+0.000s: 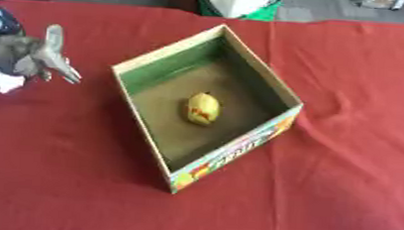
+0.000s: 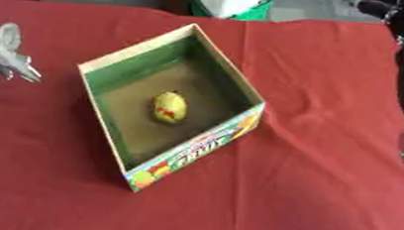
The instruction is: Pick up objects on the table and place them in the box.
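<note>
Left eye view shows a small yellow rounded object with red marks [image 1: 202,108] lying on the floor of the open green-lined cardboard box [image 1: 258,66] on the red-clothed desk [image 1: 340,184], while left of the box the grey left hand [image 1: 37,56] hovers, fingers [image 1: 55,36] released.

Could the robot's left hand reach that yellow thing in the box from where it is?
Probably yes. The left hand hovers just left of the box, whose top is open. The yellow thing lies alone on its floor; only the box's wall stands between, so the hand must go over it.
</note>
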Robot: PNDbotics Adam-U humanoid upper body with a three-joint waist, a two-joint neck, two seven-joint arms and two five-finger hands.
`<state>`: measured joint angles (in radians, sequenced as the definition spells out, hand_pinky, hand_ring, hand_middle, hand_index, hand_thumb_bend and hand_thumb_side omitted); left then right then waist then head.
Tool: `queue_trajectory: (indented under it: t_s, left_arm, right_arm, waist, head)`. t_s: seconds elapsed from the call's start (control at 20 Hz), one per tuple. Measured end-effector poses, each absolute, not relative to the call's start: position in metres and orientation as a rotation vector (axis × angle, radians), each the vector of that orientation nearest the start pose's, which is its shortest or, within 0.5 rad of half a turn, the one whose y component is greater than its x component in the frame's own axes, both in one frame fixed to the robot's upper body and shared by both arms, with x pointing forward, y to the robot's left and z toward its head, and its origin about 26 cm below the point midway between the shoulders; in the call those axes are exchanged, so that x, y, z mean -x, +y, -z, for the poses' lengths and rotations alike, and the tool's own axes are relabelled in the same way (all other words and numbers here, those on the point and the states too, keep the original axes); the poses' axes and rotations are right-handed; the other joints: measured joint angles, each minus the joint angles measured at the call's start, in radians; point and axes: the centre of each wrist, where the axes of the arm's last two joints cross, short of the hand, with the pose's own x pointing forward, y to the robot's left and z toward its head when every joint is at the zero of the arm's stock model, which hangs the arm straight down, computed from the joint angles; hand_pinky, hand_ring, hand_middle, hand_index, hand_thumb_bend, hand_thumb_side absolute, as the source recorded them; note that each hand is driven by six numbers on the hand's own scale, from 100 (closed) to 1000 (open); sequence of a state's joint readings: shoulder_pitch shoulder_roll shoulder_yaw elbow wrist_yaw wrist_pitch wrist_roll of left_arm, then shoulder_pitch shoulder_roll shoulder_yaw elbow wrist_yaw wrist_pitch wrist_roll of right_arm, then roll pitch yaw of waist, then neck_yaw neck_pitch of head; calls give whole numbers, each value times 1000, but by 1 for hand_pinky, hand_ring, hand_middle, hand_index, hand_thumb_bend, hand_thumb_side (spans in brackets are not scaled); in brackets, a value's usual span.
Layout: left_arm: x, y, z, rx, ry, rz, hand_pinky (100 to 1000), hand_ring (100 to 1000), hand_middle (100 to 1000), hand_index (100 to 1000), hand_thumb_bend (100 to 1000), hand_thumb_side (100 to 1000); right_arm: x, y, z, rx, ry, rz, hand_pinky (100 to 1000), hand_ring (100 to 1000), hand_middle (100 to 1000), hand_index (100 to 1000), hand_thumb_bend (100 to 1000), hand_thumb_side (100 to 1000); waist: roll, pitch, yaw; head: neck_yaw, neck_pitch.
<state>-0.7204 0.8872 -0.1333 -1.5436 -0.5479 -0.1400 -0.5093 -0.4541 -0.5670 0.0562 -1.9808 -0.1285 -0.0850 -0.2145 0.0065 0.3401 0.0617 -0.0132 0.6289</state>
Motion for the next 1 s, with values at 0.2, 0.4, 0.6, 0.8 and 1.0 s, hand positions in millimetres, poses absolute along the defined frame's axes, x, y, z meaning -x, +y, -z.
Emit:
queue_trajectory:
  t_s: [0.2,0.4,0.6,0.8,1.0]
  left_arm:
    - [-369,316,-329,-992,-1730,1526,381,442,316,273,100,305]
    - [-370,282,-342,-929,-1856,1529,384,444,315,272,100,308]
    - [-375,254,-348,-875,-1913,1552,380,442,315,273,100,310]
    - [-386,233,-346,-820,-1931,1552,374,438,315,273,100,311]
    - [-402,216,-339,-775,-1924,1540,370,436,315,272,100,312]
  right_arm:
    - [-309,-264,-262,190,-2504,-365,797,782,717,859,100,860]
    - [-310,-259,-267,146,-2515,-364,796,782,717,858,100,862]
    - [-310,-257,-267,117,-2514,-366,797,782,717,858,100,860]
    - [-310,-255,-268,101,-2513,-369,797,782,717,858,100,857]
    - [-311,-251,-271,73,-2525,-375,797,782,717,859,100,856]
  waist:
    - [3,-26,1]
    - [7,-39,-6]
    - [12,-47,-12]
    - [14,-47,-18]
    - [13,-47,-29]
  head:
    - [-6,10]
    - [-4,14]
    - [4,21]
    - [12,21]
    - [20,21]
